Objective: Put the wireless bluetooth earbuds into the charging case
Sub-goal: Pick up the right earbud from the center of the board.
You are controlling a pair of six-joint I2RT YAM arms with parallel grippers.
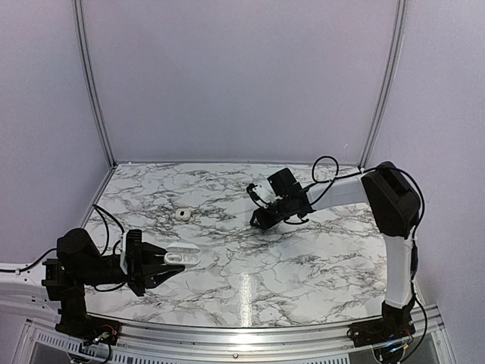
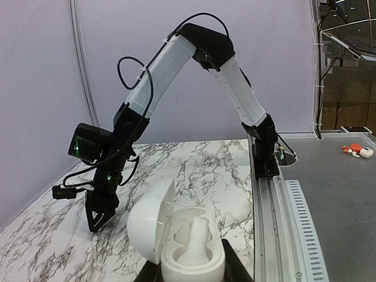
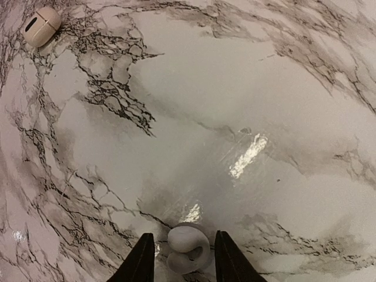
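The white charging case [image 2: 191,255] is clamped at its base between my left gripper's [image 2: 191,267] dark fingers, its lid [image 2: 150,226] swung open to the left. In the top view that case [image 1: 184,256] sits high over the near-left table, at the tip of the left gripper [image 1: 168,260]. One earbud [image 3: 188,249] lies on the marble between the fingers of my right gripper [image 3: 183,235], with a gap on each side. From above, the right gripper [image 1: 263,221] points down at mid-table. A second earbud [image 3: 41,26] [image 1: 182,215] lies loose to the left.
The marble tabletop [image 1: 303,250] is ringed by pale walls at the back and sides, with a metal rail [image 1: 250,331] along the near edge. The right arm [image 2: 176,64] arches across the left wrist view.
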